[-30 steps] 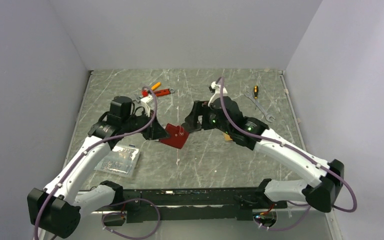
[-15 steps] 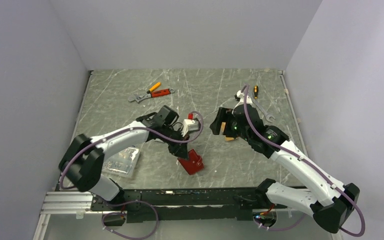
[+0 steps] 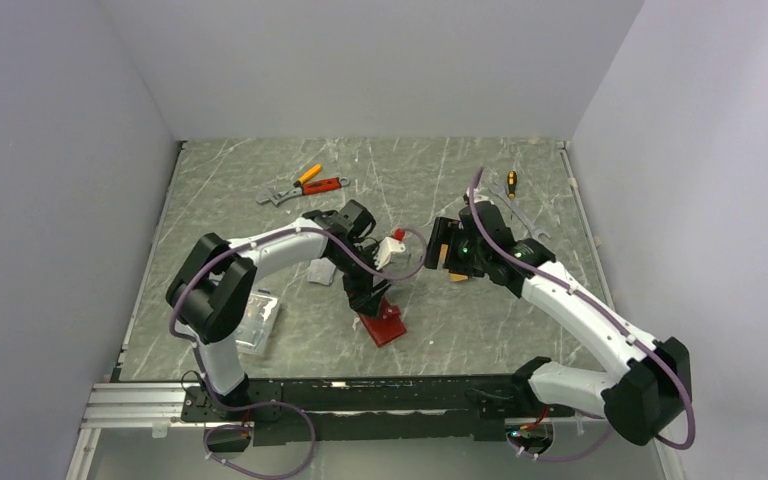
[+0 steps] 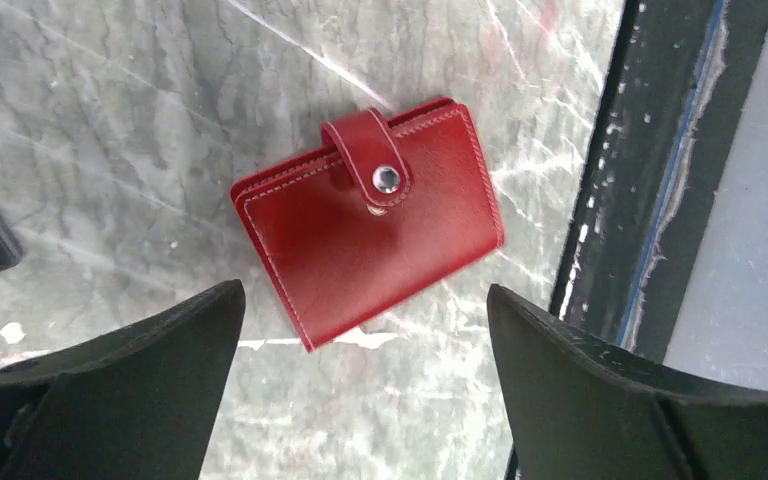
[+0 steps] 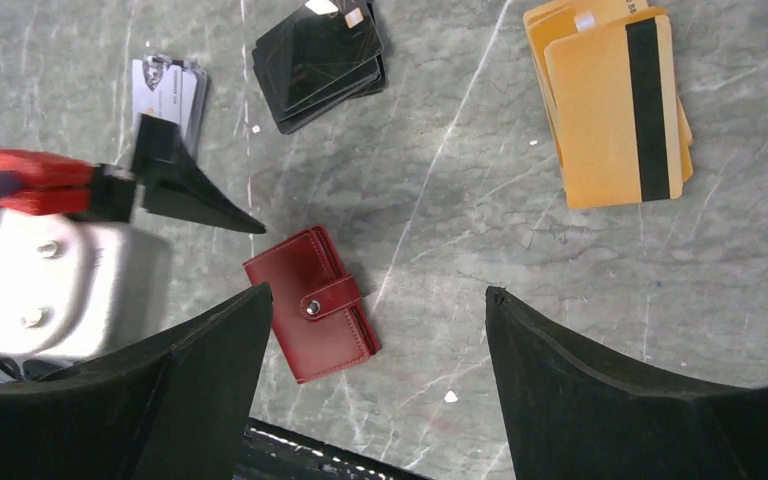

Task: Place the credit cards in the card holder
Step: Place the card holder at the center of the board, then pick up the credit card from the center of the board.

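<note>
The card holder [image 3: 385, 326] is a red wallet, folded with its tab unsnapped, lying flat near the table's front edge [image 4: 370, 230] [image 5: 315, 305]. My left gripper [image 3: 368, 296] hovers just above it, open, with nothing between its fingers [image 4: 365, 295]. Right of centre, my right gripper [image 3: 443, 245] is open and empty [image 5: 378, 292], high over the table. A stack of orange-gold credit cards [image 5: 610, 100], the top one showing a dark stripe, lies under it [image 3: 454, 274]. A silver card [image 5: 168, 90] lies left of the holder [image 3: 320, 272].
A stack of black flat cards [image 5: 320, 60] lies between the silver card and the orange ones. A clear plastic box [image 3: 256, 322] sits at the front left. Red-and-orange pliers [image 3: 305, 185], a wrench [image 3: 526, 224] and a screwdriver [image 3: 511, 183] lie at the back. The black front rail [image 4: 650, 200] runs beside the holder.
My left gripper carried the card holder from the table's centre to the front, then opened and let it go. The right gripper drew back to the right.
</note>
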